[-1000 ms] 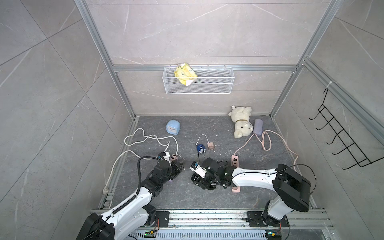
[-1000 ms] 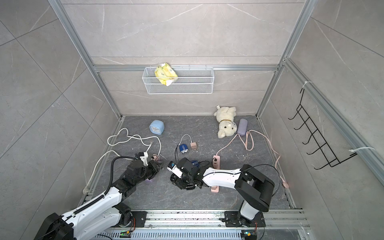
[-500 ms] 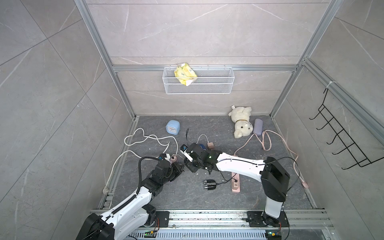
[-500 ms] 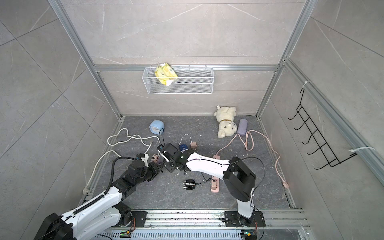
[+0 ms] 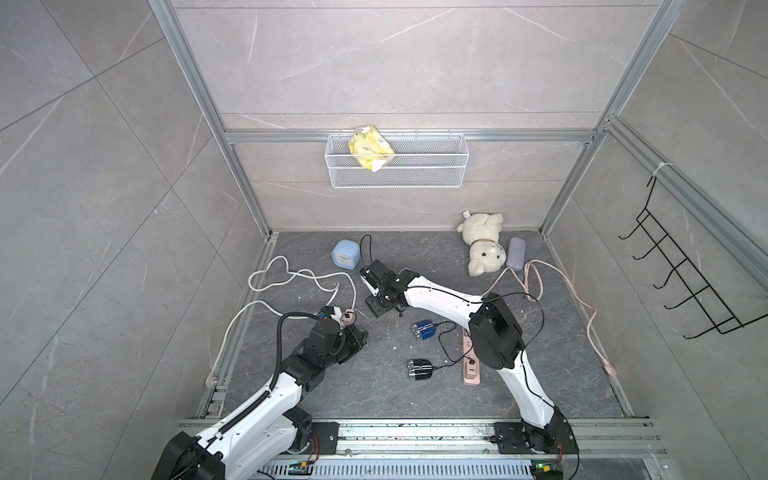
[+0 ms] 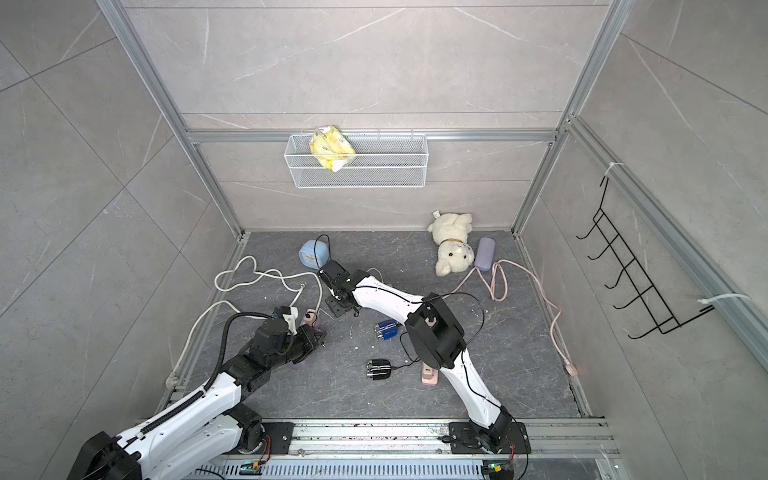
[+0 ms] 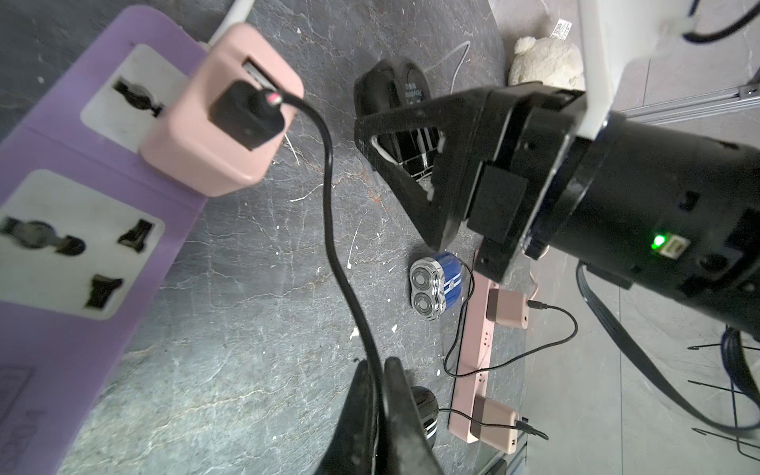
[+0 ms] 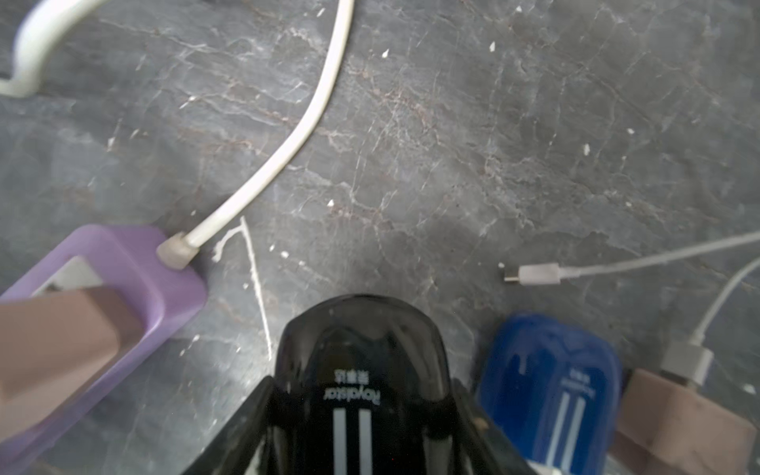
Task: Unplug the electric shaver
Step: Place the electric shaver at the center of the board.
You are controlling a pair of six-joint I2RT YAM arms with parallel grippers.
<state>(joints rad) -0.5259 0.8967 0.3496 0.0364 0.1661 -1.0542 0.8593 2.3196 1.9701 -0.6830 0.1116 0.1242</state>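
L end effector (image 7: 376, 370) pinches shut on black cable (image 7: 329, 185) right by purple power strip (image 7: 61, 144), R end effector (image 8: 360, 411) clamps black Royalstar shaver (image 8: 357, 341) just past strip, carrying it away with connector already out.

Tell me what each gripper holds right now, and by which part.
Left gripper pinches the black cable partway along, away from its plug. Right gripper clamps the black shaver across its body.
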